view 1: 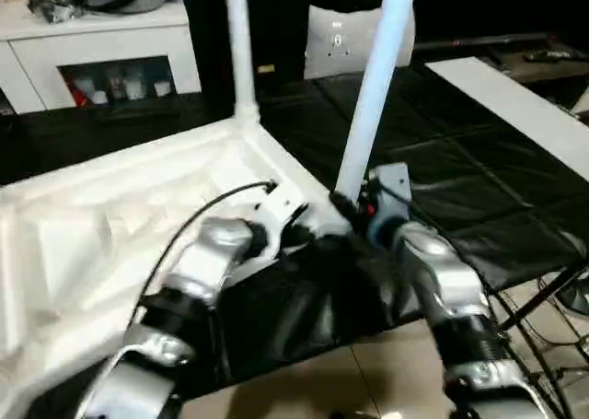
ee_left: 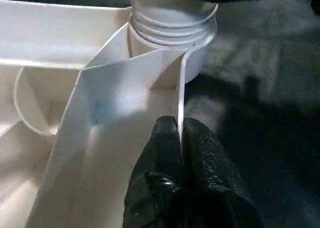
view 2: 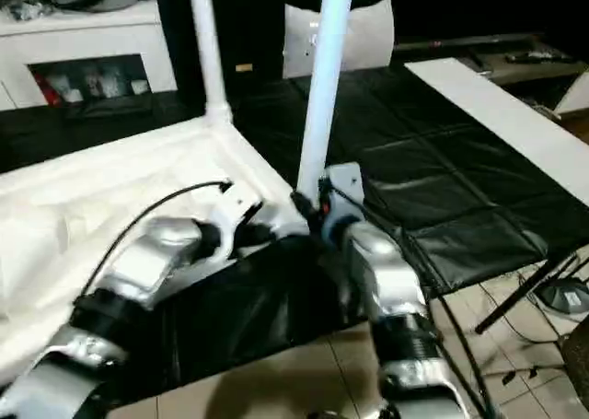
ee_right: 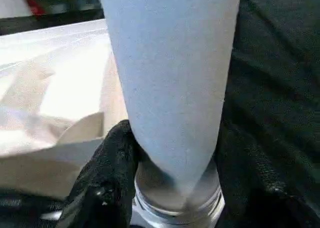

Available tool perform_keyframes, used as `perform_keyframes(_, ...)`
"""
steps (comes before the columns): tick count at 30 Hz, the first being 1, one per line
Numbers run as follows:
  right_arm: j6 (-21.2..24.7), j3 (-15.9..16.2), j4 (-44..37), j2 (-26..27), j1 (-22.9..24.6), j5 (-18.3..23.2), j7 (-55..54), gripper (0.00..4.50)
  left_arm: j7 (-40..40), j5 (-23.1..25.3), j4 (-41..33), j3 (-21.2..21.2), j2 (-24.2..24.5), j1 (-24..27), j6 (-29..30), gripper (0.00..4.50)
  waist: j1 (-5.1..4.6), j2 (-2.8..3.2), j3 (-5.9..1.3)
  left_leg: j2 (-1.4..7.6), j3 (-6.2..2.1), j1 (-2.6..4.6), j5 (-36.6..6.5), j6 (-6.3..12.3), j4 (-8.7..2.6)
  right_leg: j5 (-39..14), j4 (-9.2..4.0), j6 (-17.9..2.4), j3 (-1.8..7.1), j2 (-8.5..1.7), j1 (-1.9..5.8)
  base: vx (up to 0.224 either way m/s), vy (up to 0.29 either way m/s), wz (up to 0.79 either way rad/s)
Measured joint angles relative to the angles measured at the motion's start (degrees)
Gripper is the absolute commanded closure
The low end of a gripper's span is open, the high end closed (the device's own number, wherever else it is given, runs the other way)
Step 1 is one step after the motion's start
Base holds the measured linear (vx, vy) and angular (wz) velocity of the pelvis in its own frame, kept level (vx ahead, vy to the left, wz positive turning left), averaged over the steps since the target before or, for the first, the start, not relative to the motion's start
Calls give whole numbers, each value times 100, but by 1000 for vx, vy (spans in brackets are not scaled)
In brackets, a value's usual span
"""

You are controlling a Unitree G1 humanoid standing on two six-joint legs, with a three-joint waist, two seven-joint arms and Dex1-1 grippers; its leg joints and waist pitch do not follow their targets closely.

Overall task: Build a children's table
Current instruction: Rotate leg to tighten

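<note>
Nearest me, my left gripper (ee_left: 179, 138) is clenched on a thin rib of the upturned table top (view 1: 110, 216) lying on the black-covered bench (view 1: 479, 207), while my right gripper (ee_right: 175, 163) grasps the near-corner leg (view 1: 373, 87) at its socket, another leg (view 1: 237, 41) upright at the far corner.

Silver forearms (view 1: 193, 272), black fingers (ee_left: 170, 183)
</note>
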Motion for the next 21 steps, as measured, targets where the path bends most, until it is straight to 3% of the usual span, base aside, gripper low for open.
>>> perform_keyframes(6, -564, 64, 132, -39, 22, -103, -16, 134, -85, 86, -140, -145, 101, -15, -249, 450, 159, -6, -2, -6, 12, -87, 3, 3, -3, -97, 184, -84, 22, 1, -183, 0, 0, 0)
perform_keyframes(10, -725, 157, -67, -320, 271, -53, 550, 108, -326, 84, -326, -263, 251, 102, -370, 450, 247, -6, -1, 4, 18, -79, 3, 4, -3, -107, 214, -99, 25, 10, -197, 0, 0, 0)
perform_keyframes(12, -733, 254, -411, -806, 507, 53, 1190, 96, -562, 63, -365, -349, 381, 158, -481, 450, 321, -5, 1, 3, 21, -64, 5, 3, -2, -102, 214, -102, 31, 10, -187, 0, 0, 0)
perform_keyframes(17, -767, 391, -1002, -1581, 787, 394, 2550, 53, -1038, -3, -370, -410, 745, 251, -745, 450, 376, -5, 1, 3, 23, -36, 17, -16, 12, -89, 205, -70, 41, 12, -156, 0, 0, 0)
perform_keyframes(21, -800, 437, -1056, -2195, 849, 554, 3487, 53, -1701, -84, -484, -582, 1119, 339, -988, 450, 429, -5, 1, 4, 23, -35, 29, -27, 12, -60, 184, -63, 46, 12, -146, 0, 0, 0)
